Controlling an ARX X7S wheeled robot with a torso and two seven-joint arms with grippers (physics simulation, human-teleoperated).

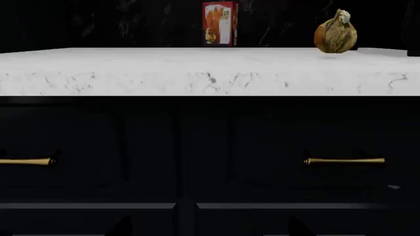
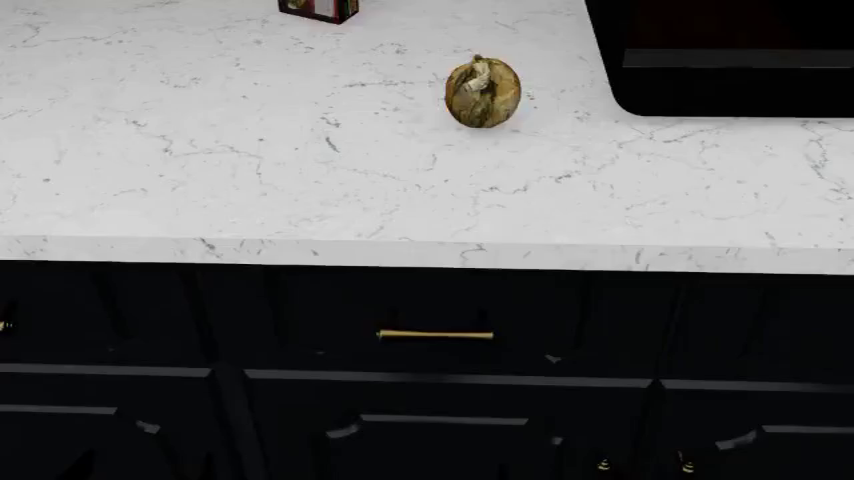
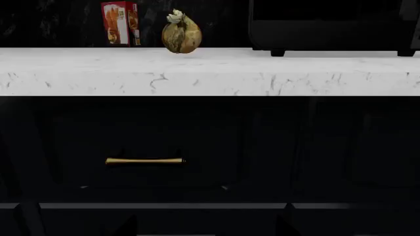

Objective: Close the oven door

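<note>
Dark drawer [image 2: 434,335] below counter; oven [image 2: 727,55] contents unclear, grippers unseen.

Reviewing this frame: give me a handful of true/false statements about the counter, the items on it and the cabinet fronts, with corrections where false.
1. An onion sits on the white marble countertop. True.
2. The red box lies flat on its side. False: it stands upright near the back of the counter.
3. The black oven stands on the counter, to the onion's right in the head view. True.
4. The drawer handle below the counter is silver. False: it is gold-coloured.
5. A gripper is holding the onion. False: no gripper shows in any view, and the onion rests alone.
</note>
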